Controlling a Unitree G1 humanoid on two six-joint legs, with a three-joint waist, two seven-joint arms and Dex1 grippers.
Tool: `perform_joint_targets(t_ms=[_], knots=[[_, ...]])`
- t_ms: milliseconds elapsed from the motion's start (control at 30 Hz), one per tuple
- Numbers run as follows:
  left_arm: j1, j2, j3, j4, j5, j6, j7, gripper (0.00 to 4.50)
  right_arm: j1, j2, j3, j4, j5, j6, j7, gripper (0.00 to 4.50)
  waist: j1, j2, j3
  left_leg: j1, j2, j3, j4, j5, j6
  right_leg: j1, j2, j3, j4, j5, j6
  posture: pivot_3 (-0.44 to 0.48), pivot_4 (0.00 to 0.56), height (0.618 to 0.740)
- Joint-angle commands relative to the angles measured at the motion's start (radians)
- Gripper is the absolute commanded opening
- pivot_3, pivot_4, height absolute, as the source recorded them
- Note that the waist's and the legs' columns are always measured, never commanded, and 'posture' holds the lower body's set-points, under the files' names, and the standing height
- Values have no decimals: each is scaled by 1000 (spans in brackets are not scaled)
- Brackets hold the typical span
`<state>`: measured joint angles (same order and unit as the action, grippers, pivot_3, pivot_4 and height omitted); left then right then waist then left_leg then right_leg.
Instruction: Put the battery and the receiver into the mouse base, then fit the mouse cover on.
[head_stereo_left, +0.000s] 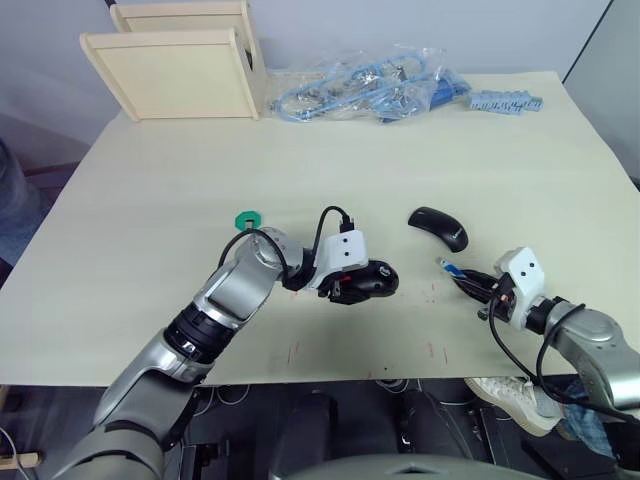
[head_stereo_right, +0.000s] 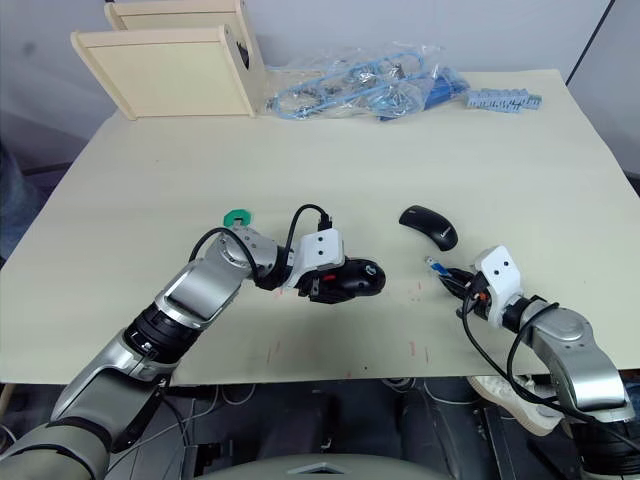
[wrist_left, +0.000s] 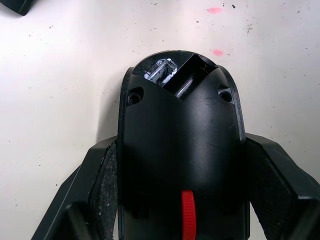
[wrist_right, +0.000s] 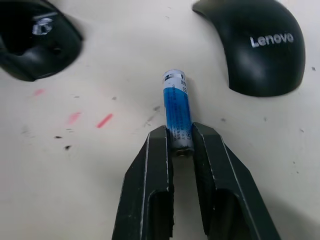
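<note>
While the left gripper (wrist_left: 182, 200) clamps the mouse base (head_stereo_left: 370, 280) between its two black fingers (wrist_left: 100, 185), the base rests on the pale table (head_stereo_left: 150, 200) near the front edge, roughly at the middle. Seen from the left wrist, the base shows its black upper face with a red scroll wheel (wrist_left: 187, 215) close to the gripper, two screw holes, and an open recess at its far end with metal contacts inside. Off to the robot's right, the right gripper (wrist_right: 181, 145) is closed on the battery (wrist_right: 177, 107), pinching its near end so that most of the blue-and-white cylinder sticks out ahead of the fingertips, low over the tabletop. Just beyond the battery and slightly to the right lies the mouse cover (head_stereo_left: 440, 227), a glossy black curved shell with a Lenovo logo (wrist_right: 271, 39), apart from both grippers and from the base. A small green disc (head_stereo_left: 246, 219) sits on the table behind the left arm's wrist. I cannot pick out the receiver. At the back of the table stands a light wooden rack (head_stereo_left: 180, 70), and beside it lies a clear plastic bag (head_stereo_left: 370, 85) of blue parts, with a strip of blue pieces (head_stereo_left: 505, 102) just to its right
</note>
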<state>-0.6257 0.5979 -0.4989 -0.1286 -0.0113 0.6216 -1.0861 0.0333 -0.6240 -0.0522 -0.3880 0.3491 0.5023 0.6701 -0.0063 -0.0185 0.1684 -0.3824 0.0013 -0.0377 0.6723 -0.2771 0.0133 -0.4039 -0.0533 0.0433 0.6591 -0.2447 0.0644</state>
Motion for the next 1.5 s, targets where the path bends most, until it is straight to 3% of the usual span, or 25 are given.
perform_joint_targets(t_ms=[33, 133, 233, 500, 1233, 1300, 1367, 1400, 1500], knots=[[14, -3, -26, -4, 17, -3, -1, 2921, -31, -54, 7, -195, 60, 170, -14, 42, -1, 0, 0, 0, 0, 0, 0, 0, 0, 0, 0, 0, 0, 0, 0, 0, 150, 740], [14, 0, -25, -3, 19, -6, -4, 2921, -131, -85, 53, -305, 130, 423, -62, 42, -4, 0, 0, 0, 0, -1, 0, 0, 0, 0, 0, 0, 0, 0, 0, 0, 150, 740], [13, 1, -25, -2, 21, -7, -9, 2921, -271, -27, 71, -328, 260, 677, -103, 42, -5, 0, 0, 0, 0, -1, 0, 0, 0, 0, 0, 0, 0, 0, 0, 0, 150, 740], [14, 2, -26, -4, 22, -9, -16, 2921, -436, 71, 147, -317, 278, 983, -232, 42, -5, 0, 0, -2, 0, -3, 0, 0, 0, 0, -1, -3, 0, 0, 0, 0, 150, 740], [32, 0, -33, -31, 27, 9, -5, 2921, -597, 189, 262, -142, 221, 1078, -312, 42, -7, 0, 0, -1, 0, -3, 0, 0, 0, 0, -1, -3, 0, 0, 0, 0, 150, 740], [34, -2, -32, -32, 27, 10, -3, 2921, -597, 174, 286, -128, 210, 1054, -309, 1057, -8, 0, -1, -1, 0, -3, 0, 0, 0, 0, 0, -3, 0, 0, 0, 0, 150, 740], [35, -3, -31, -32, 27, 12, -2, 2921, -595, 176, 281, -126, 203, 1034, -314, 1717, -10, -1, -2, -1, 0, -3, 0, 0, 0, 0, 0, -3, 0, 0, 0, 0, 150, 740], [35, -4, -30, -32, 27, 13, -2, 2921, -594, 168, 266, -137, 208, 1029, -305, 1909, -10, -1, -2, 0, 0, -3, 0, 0, 0, 0, 0, -3, 1, 0, 0, 0, 150, 740], [36, -5, -27, -33, 27, 16, 0, 2921, -568, 139, 193, -180, 240, 1019, -268, 1909, -7, -1, -2, -1, 0, -3, 0, 0, 0, 0, 0, -3, 1, 0, 0, 0, 150, 740]])
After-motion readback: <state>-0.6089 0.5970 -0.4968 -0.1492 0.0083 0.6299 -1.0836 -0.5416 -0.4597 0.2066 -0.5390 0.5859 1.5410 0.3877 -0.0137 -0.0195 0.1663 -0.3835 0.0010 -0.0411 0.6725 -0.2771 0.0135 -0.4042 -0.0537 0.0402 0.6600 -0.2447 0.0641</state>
